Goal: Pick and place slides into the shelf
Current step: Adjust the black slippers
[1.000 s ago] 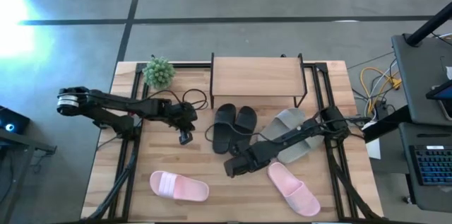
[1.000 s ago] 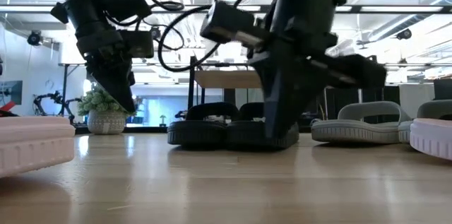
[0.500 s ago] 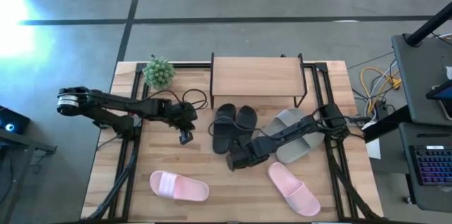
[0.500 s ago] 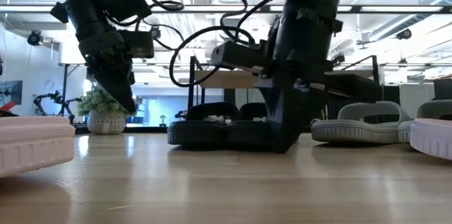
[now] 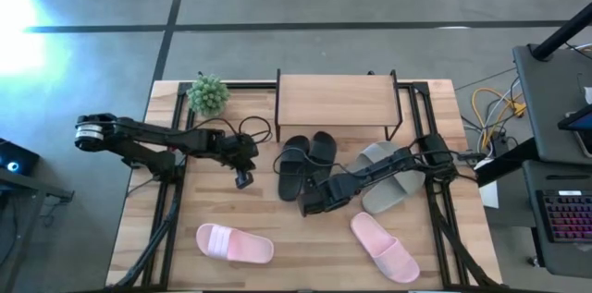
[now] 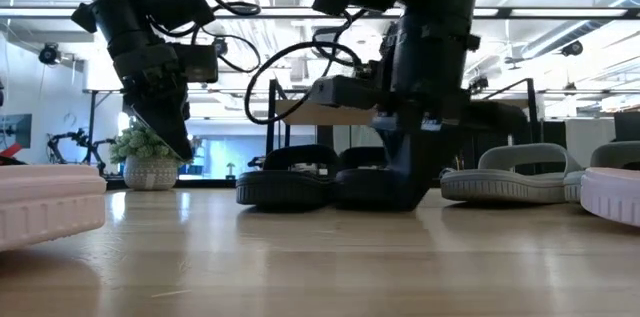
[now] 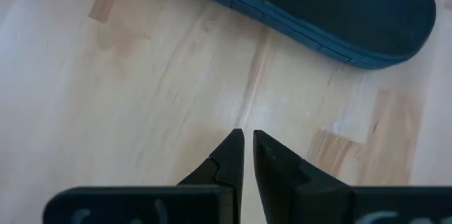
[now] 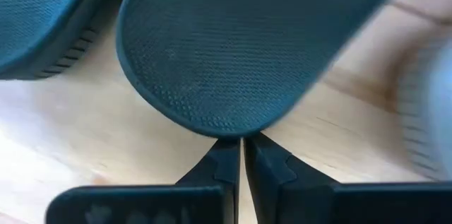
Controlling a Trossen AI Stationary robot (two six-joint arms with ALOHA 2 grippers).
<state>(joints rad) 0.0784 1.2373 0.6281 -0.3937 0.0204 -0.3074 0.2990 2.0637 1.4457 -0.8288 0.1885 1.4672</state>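
Observation:
Two black slides (image 5: 294, 165) (image 5: 323, 156) lie side by side on their soles in front of the shelf (image 5: 338, 99). The grey pair (image 5: 384, 177) lies to their right. One pink slide (image 5: 234, 243) lies near left, the other (image 5: 384, 247) near right. My right gripper (image 5: 310, 206) is shut at the near end of the right black slide (image 8: 233, 47). My left gripper (image 5: 242, 180) is shut and empty above the table, left of the black pair; a black slide (image 7: 339, 12) shows ahead of it. My right gripper meets the rounded near end (image 8: 227, 131) of the right black slide with its shut fingertips (image 8: 227, 150). The fingers come slanting down from the table's near side, along the slide's length. The slide lies flat on the table on its sole.
A small potted plant (image 5: 208, 94) stands at the far left beside the shelf. Cables (image 5: 250, 129) lie near my left arm. Bare tabletop (image 5: 296, 256) lies between the two pink slides.
My right gripper has gone toward the table's far edge, up to the near end of the right black slide, staying shut. My left arm has kept still.

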